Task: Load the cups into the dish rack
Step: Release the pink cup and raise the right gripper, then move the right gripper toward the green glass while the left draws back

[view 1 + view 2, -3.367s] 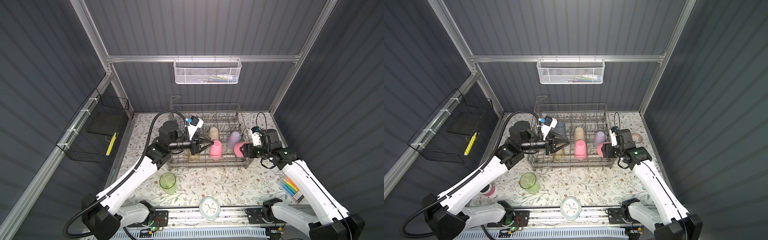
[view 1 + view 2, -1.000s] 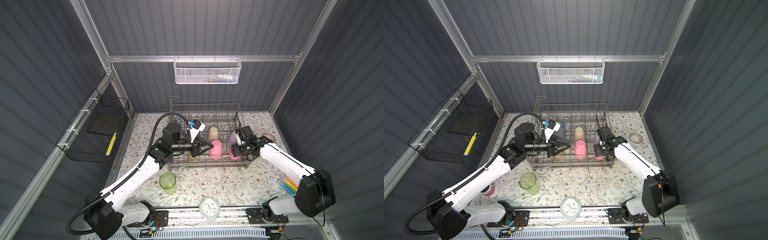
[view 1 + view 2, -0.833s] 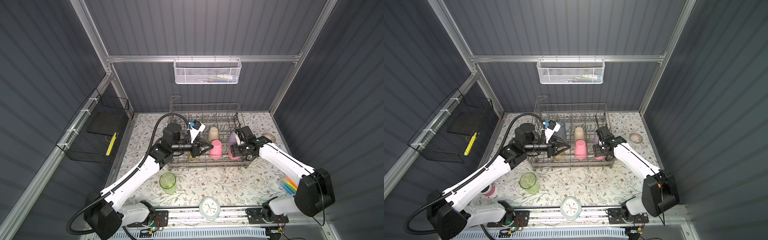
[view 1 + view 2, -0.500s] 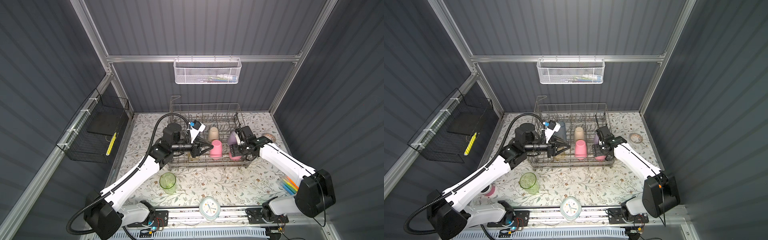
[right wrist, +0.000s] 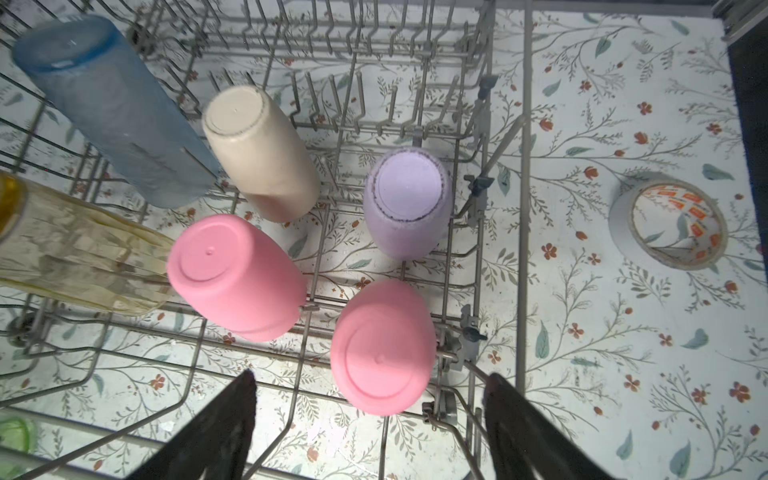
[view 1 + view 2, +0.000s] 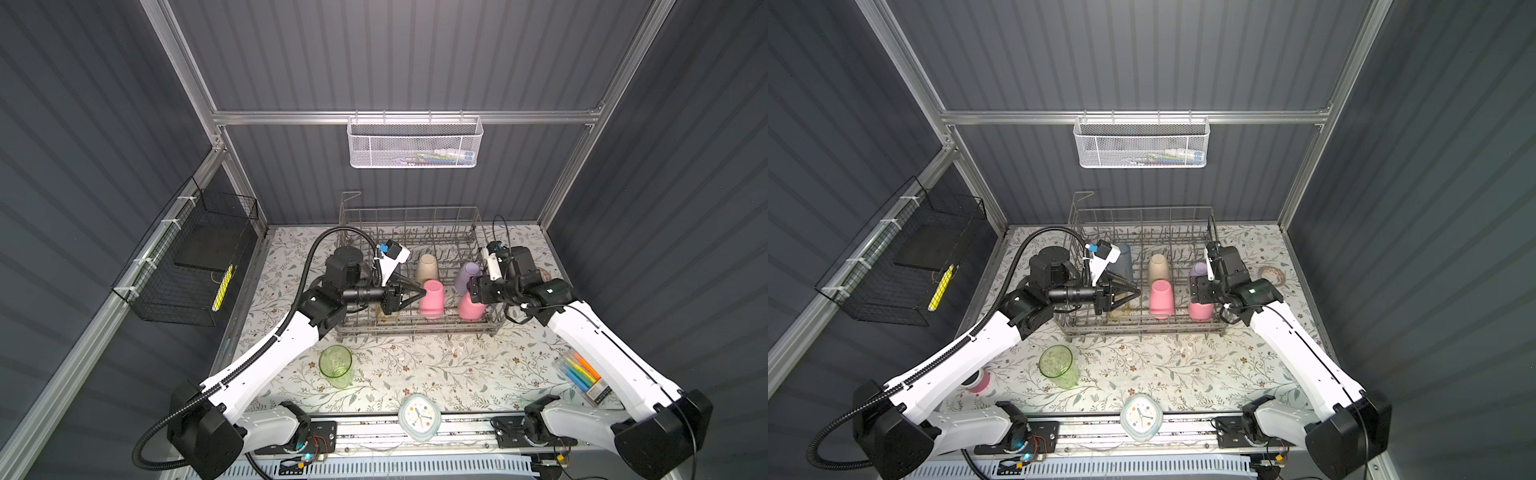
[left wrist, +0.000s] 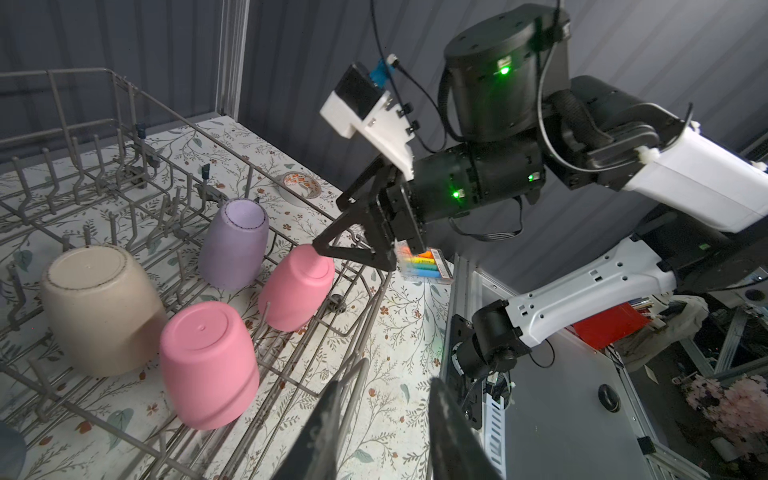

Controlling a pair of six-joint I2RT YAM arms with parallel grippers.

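The right end effector [image 5: 372, 377], spread wide, hangs empty over an upturned pink cup [image 5: 382, 332] in the dish rack [image 6: 409, 212]. The left end effector [image 6: 420, 291], partly spread, holds nothing.

The tabletop [image 6: 419, 361], covered in a white floral print, carries the grey wire dish rack [image 6: 411, 329] toward its back. A translucent green tumbler [image 6: 336, 368] stands upright, mouth up, near the front left, with a short pink cylinder [image 6: 978, 381] further left. A roll of tape [image 6: 1271, 274] lies flat to the right of the rack. A pack of coloured highlighters [image 6: 579, 376] sits at the right edge, and a small clock [image 6: 417, 417] at the front edge.
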